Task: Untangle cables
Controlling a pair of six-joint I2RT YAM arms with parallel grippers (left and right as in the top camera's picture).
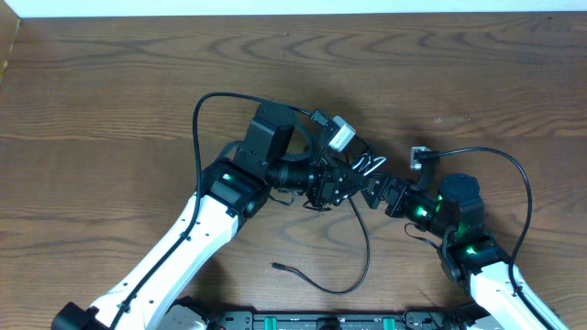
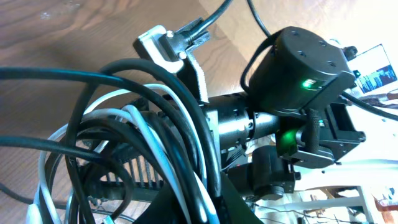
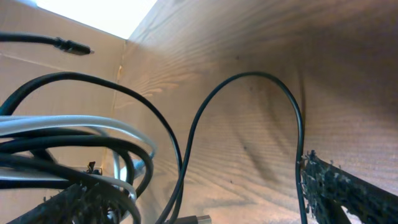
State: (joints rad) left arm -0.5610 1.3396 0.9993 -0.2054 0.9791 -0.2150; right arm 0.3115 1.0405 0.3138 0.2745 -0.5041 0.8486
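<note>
The cables (image 1: 365,169), thin black cords with a white one among them, hang in a knot between my two grippers at mid-table. My left gripper (image 1: 344,183) is shut on the cables; in the left wrist view the bundle (image 2: 155,137) fills the frame and runs down into the jaws (image 2: 211,208). Just right of the knot, my right gripper (image 1: 376,191) is open. Its fingers (image 3: 348,193) stand wide, with black cords (image 3: 186,155) and a white cord (image 3: 74,127) passing between them untouched. One black cord (image 1: 367,247) trails toward the front and ends in a plug (image 1: 277,266).
Thick black arm cords loop out at the left (image 1: 197,128) and the right (image 1: 527,192). A cardboard wall (image 1: 7,46) stands at the table's far left edge. A metal plug tip (image 3: 200,219) hangs from the bundle by my right gripper.
</note>
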